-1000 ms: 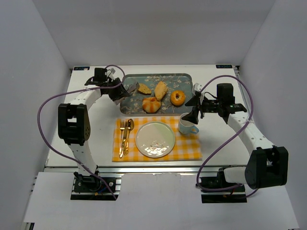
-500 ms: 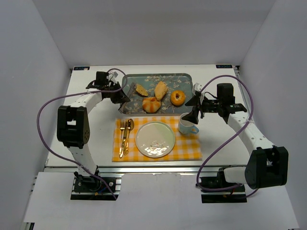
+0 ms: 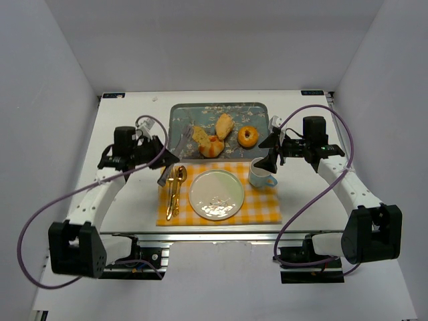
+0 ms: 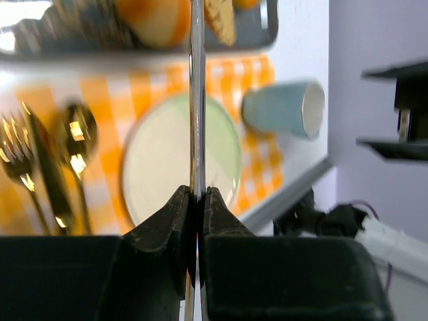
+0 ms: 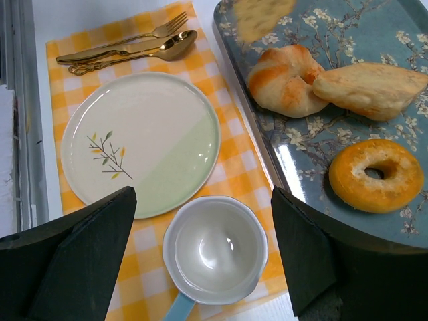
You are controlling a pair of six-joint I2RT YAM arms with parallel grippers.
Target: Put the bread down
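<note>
The left gripper (image 4: 196,195) pinches metal tongs (image 4: 196,100) left of the plate (image 3: 216,194). Their tip is by bread (image 3: 200,136) behind the plate. The right gripper (image 5: 202,200) gapes wide over the cup (image 5: 214,251).

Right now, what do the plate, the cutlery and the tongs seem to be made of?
Plate: glazed ceramic, it seems; glossy, with soft highlights.
Cutlery: polished gold-toned metal; mirror-like reflections.
Tongs: probably bare steel; a thin, silvery, shiny strip.
</note>
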